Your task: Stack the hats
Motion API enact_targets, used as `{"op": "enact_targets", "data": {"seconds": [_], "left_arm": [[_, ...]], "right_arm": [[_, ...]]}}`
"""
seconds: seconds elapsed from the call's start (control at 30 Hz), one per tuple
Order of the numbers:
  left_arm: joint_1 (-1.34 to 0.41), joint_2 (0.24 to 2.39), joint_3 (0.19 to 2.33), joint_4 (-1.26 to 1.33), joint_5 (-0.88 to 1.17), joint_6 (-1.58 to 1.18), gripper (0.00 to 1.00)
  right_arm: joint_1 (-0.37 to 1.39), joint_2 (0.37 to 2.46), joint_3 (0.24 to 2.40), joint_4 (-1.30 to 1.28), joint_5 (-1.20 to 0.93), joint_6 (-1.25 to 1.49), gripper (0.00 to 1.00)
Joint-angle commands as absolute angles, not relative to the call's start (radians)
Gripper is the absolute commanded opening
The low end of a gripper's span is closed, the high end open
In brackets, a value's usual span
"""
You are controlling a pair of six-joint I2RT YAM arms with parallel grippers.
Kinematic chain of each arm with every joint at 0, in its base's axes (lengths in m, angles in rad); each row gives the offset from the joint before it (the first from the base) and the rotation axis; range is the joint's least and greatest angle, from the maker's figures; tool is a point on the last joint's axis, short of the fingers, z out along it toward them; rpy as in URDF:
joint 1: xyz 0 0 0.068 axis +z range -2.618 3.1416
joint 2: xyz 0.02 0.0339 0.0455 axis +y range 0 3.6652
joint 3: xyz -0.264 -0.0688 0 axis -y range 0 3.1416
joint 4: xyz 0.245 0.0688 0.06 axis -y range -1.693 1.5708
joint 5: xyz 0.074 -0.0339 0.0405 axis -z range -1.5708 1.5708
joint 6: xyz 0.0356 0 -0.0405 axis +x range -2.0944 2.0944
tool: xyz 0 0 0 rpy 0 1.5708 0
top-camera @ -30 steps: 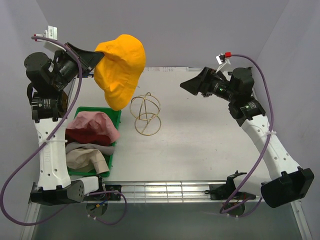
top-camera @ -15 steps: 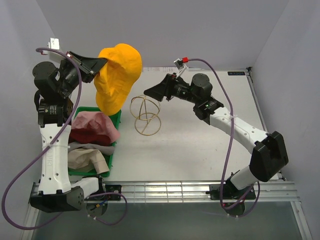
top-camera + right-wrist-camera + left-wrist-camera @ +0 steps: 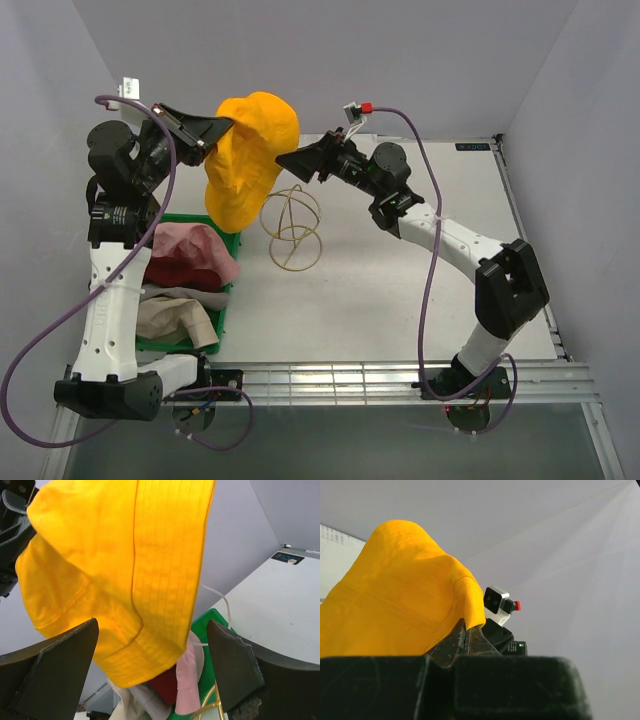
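My left gripper (image 3: 232,124) is shut on the rim of the yellow-orange hat (image 3: 248,160) and holds it hanging in the air above the table's back left. The pinch shows in the left wrist view (image 3: 466,630), with the hat (image 3: 395,595) filling the left. My right gripper (image 3: 285,165) is open, its tips right at the hat's right side; the hat's brim (image 3: 130,580) hangs between its spread fingers (image 3: 235,670). The pale pink hat (image 3: 195,245), dark red hat (image 3: 175,272), grey hat (image 3: 165,294) and beige hat (image 3: 175,320) lie piled in the green tray (image 3: 232,235).
A gold wire sphere frame (image 3: 291,228) stands on the table just right of the tray, below the hanging hat. The tray and pile also show under the hat in the right wrist view (image 3: 212,625). Grey walls enclose the back and sides.
My right arm has swung left across the table until its open gripper reaches the hanging hat. My left gripper has carried the hat a little to the right.
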State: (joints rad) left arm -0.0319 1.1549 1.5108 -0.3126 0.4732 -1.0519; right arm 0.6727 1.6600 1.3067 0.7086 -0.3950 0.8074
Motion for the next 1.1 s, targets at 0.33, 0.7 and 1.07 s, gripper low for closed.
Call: {"op": "enact_targets", "data": {"seconds": [0.33,0.7,1.07], "left_arm": [[-0.095,1.178,1.539,-0.363,0.381,-1.005,0.0],[-0.097,1.175,1.485,-0.42,0.351,-0.956,0.0],[-0.097,1.192,1.471,-0.452,0.339,-0.911,0.0]], "right_arm": [[0.677,1.714,1.376,0.825,-0.353,0.856,1.0],[0.675,1.635,1.307,0.733,-0.357,0.836,0.72],[0.641,1.64,1.428,0.39,-0.33,0.792,0.12]]}}
